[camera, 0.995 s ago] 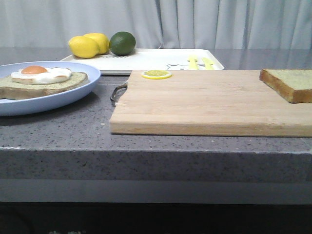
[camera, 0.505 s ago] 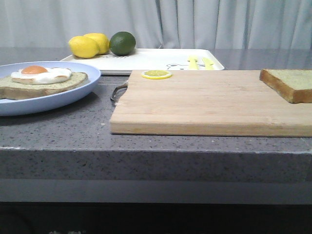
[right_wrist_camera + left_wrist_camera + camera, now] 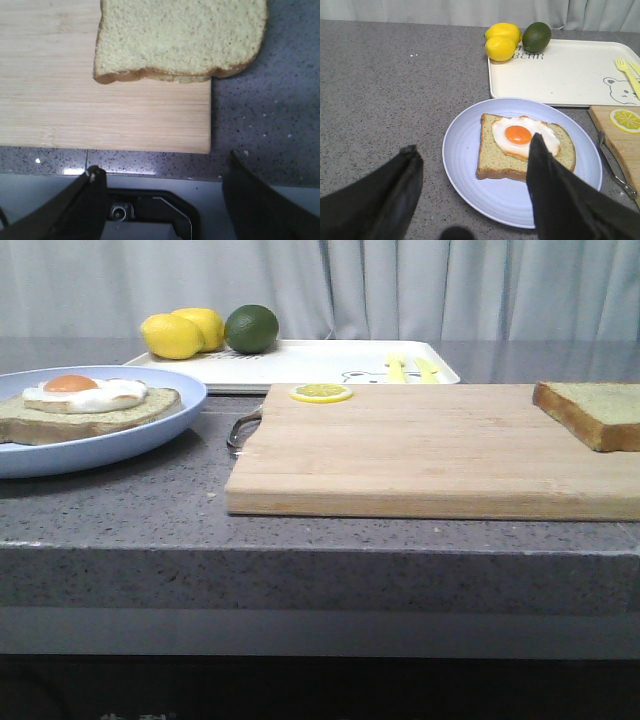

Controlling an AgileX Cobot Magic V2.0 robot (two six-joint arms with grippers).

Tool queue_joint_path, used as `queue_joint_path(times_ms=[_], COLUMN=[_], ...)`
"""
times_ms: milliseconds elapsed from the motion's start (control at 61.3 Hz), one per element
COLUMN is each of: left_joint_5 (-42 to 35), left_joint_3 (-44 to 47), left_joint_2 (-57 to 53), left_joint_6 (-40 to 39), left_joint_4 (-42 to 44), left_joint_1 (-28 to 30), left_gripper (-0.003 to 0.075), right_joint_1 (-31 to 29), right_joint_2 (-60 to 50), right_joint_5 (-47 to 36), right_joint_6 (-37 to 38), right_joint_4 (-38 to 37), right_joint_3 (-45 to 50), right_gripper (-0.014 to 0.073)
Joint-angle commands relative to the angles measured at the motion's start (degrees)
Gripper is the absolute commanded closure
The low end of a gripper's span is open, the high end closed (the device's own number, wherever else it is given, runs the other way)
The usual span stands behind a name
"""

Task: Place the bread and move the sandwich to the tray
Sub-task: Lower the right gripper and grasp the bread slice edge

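On the far right of the wooden cutting board [image 3: 430, 445] lies the bread [image 3: 592, 412], a thick squarish slice with pale yellowish-green crumb and a brown crust; from the right wrist camera it sits at the board's corner, one side jutting over the edge above the speckled grey counter [image 3: 150, 510]. The right gripper [image 3: 162, 187] hangs above and a little short of it, its dark fingers spread wide with nothing between them, so I'd judge the first step, picking up the bread, has not begun in earnest. That move calls for the arm to come forward and down until the fingers straddle the slice, probably across the crust edges; the overhanging side may offer the easier purchase. Over on the left, the sandwich [image 3: 525, 146] is so far one flat slice topped by a white fried egg with an orange yolk, resting on the light blue plate [image 3: 470, 165]. The left gripper [image 3: 475, 175] hovers over it, fingers also wide apart and holding nothing. Behind the plate the white tray [image 3: 560, 75] waits, with two lemons [image 3: 502, 41] and a lime [image 3: 536, 36] at its far corner, a bear print and a yellow fork [image 3: 627, 75]. A lemon slice [image 3: 321, 393] sits on the board's back edge.
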Motion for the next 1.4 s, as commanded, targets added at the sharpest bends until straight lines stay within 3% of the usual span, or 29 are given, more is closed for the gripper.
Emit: queue_joint_path(times_ms=[0, 212, 408, 587, 978, 1386], left_joint_5=[-4.9, -4.67, -4.67, -4.67, -4.77, -4.77], left_joint_3=[-1.76, -1.76, -1.76, -1.76, -1.76, -1.76], left_joint_2=[0.58, 0.58, 0.58, 0.58, 0.58, 0.58], left_joint_6=[0.09, 0.09, 0.09, 0.09, 0.09, 0.09], left_joint_4=[0.71, 0.98, 0.87, 0.87, 0.87, 0.87], left_joint_1=[0.02, 0.02, 0.02, 0.02, 0.02, 0.02], left_gripper=[0.0283, 0.0283, 0.0283, 0.0283, 0.0283, 0.0283], right_joint_1=[-0.8, -10.28, -25.27, -33.32, -34.2, -34.2], right_joint_2=[4.73, 13.19, 17.5, 22.55, 36.38, 43.54], right_joint_5=[1.49, 5.24, 6.46, 8.43, 11.85, 18.57], right_joint_6=[-1.33, -4.99, -16.66, -24.06, -32.44, -41.27], right_joint_4=[-0.69, 3.08, 20.6, 31.19, 40.84, 52.61], right_joint_3=[-5.31, -10.31, -10.67, -10.67, -10.92, -10.92], right_gripper=[0.0085, 0.0085, 0.0085, 0.0085, 0.0085, 0.0114])
